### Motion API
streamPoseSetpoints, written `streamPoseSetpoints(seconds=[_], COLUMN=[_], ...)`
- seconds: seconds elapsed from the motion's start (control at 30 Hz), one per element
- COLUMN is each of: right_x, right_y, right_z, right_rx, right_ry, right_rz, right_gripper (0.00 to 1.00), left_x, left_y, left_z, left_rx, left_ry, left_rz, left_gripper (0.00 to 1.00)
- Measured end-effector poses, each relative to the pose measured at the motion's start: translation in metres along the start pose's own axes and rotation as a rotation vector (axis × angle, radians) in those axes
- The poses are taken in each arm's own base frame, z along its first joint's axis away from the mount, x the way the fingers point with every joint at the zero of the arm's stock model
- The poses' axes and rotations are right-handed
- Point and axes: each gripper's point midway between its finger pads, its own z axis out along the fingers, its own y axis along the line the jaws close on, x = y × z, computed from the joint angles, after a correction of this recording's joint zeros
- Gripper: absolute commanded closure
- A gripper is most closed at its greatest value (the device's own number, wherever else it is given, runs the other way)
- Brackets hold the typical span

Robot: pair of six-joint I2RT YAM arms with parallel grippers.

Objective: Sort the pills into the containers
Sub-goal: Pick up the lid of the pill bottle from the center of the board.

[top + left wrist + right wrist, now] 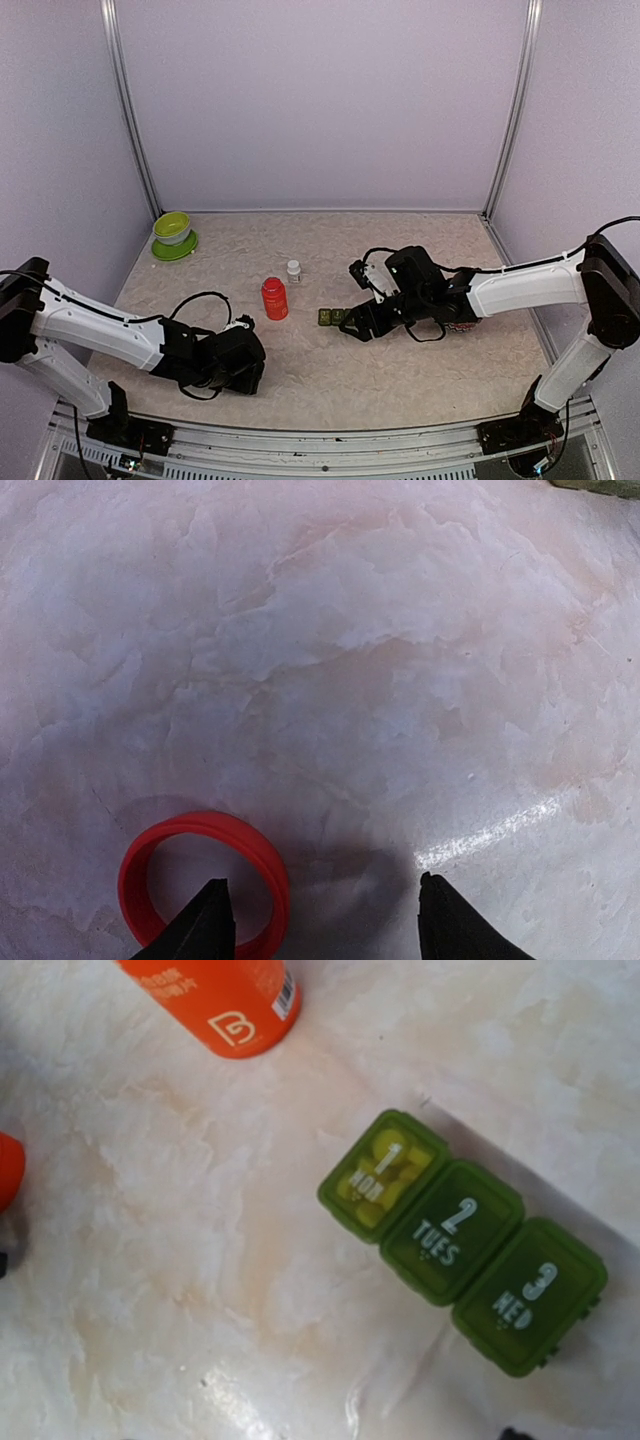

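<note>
- Containers [460, 1235]: three joined green boxes, lids shut, mid-table by right gripper [354, 330]; yellow pills [385, 1175] show thru MON lid.
- Left gripper [325, 930] spread open, red ring [205, 825] beside one finger; right's jaws, can't tell.
- Marbled table [420, 250], lilac walls [320, 100].

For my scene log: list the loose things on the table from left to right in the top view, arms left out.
bowl → red bottle → white bottle → pill box
</note>
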Motion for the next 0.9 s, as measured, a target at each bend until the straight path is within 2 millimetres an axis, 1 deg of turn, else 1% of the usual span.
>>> streamPoseSetpoints(seconds=[0.17,0.33,0.37,0.53,0.6,0.67,0.7,0.77,0.9], right_x=[-0.001,-0.001,-0.001,-0.006,-0.007,-0.006,-0.005,-0.002,0.002], right_y=[0.001,0.002,0.002,0.008,0.012,0.022,0.029,0.047,0.096], right_z=[-0.001,-0.001,-0.001,-0.002,-0.002,-0.003,-0.004,-0.005,-0.014], right_rx=[-0.004,-0.010,-0.011,-0.034,-0.055,-0.090,-0.112,-0.158,-0.277], right_ry=[-0.002,-0.001,-0.001,-0.008,-0.011,-0.009,-0.007,-0.005,-0.033], right_rz=[0.000,-0.002,-0.001,-0.033,-0.064,-0.120,-0.158,-0.237,-0.441], right_gripper=[0.24,0.24,0.24,0.24,0.23,0.22,0.22,0.22,0.21], left_x=[0.002,-0.001,-0.001,-0.003,-0.002,0.000,-0.001,-0.007,-0.025], left_y=[0.003,0.004,0.004,-0.003,-0.012,-0.026,-0.033,-0.050,-0.085], left_z=[0.003,0.005,0.005,0.005,0.003,-0.003,-0.007,-0.022,-0.063], left_rx=[-0.028,-0.046,-0.044,-0.014,0.036,0.116,0.157,0.264,0.492], left_ry=[-0.001,-0.018,-0.019,-0.025,-0.010,0.007,0.010,-0.002,-0.057], left_rz=[0.010,0.006,0.004,0.006,0.020,0.049,0.061,0.086,0.136], left_gripper=[0.71,0.93,1.00,1.00,1.00,1.00,1.00,1.00,1.00])
